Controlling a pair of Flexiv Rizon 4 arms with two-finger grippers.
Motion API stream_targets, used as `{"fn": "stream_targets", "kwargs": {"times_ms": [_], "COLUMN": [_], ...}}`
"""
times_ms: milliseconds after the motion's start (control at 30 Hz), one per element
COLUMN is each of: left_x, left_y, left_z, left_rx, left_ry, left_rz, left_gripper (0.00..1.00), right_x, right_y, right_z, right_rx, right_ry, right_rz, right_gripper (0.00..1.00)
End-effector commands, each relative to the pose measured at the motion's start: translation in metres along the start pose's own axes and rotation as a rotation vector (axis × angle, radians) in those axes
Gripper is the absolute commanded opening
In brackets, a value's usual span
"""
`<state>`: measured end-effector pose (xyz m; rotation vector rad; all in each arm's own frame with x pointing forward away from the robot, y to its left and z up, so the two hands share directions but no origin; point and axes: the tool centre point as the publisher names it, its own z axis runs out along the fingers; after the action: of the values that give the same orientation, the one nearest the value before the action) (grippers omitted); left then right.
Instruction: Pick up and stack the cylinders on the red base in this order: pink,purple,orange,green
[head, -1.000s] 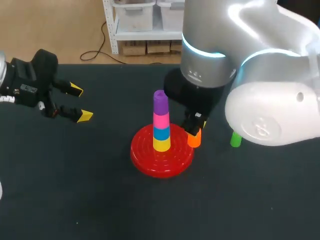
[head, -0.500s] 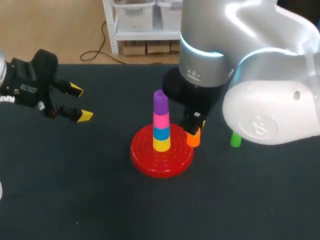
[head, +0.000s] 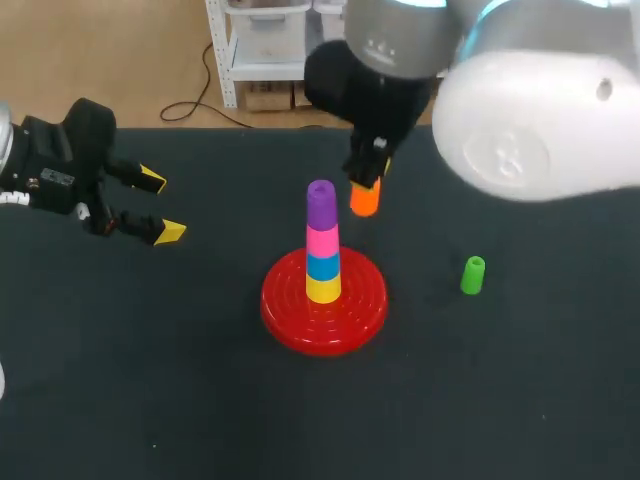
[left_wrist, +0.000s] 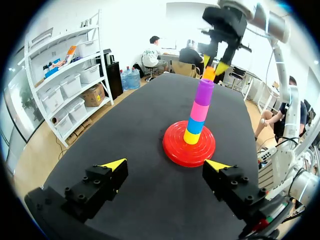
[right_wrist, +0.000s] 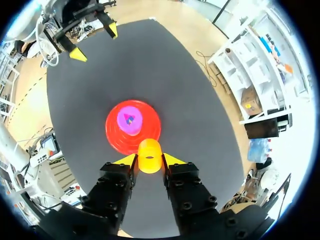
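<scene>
The red base (head: 345, 315) stands mid-table with a stack of yellow, blue, pink and purple cylinders on its peg; the purple cylinder (head: 321, 205) is on top. My right gripper (head: 366, 178) is shut on the orange cylinder (head: 365, 198), holding it in the air just right of and level with the stack's top. From the right wrist, the orange cylinder (right_wrist: 149, 155) sits between the fingers above the base (right_wrist: 150, 135). The green cylinder (head: 472, 275) lies on the table right of the base. My left gripper (head: 158, 206) hangs open at the left, empty.
The black table runs out in all directions around the base (left_wrist: 178, 150). My right arm's large white body (head: 540, 100) hangs over the back right of the table.
My right gripper has lifted the orange cylinder from lower in the air up to the height of the purple cylinder. The left arm has stayed still.
</scene>
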<state>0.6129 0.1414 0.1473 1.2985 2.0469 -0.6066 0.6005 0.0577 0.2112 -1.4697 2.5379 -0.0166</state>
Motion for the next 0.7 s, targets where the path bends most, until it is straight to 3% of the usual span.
{"fn": "stream_targets", "kwargs": {"times_ms": [33,333,700], "left_x": [-0.001,-0.001,-0.001], "left_y": [0.001,0.001,0.001], "left_z": [0.001,0.001,0.001], "left_rx": [0.001,0.001,0.001], "left_ry": [0.006,0.006,0.006], "left_rz": [-0.001,-0.001,-0.001], "left_gripper": [1.00,1.00,1.00], "right_x": [-0.005,-0.017,-0.034], "right_y": [-0.002,0.000,0.009], "right_z": [-0.021,-0.046,-0.039], "right_rx": [-0.002,0.009,0.022], "right_ry": [-0.012,-0.035,0.030], "right_rz": [-0.005,-0.053,-0.121], "right_gripper": [0.00,0.00,0.00]}}
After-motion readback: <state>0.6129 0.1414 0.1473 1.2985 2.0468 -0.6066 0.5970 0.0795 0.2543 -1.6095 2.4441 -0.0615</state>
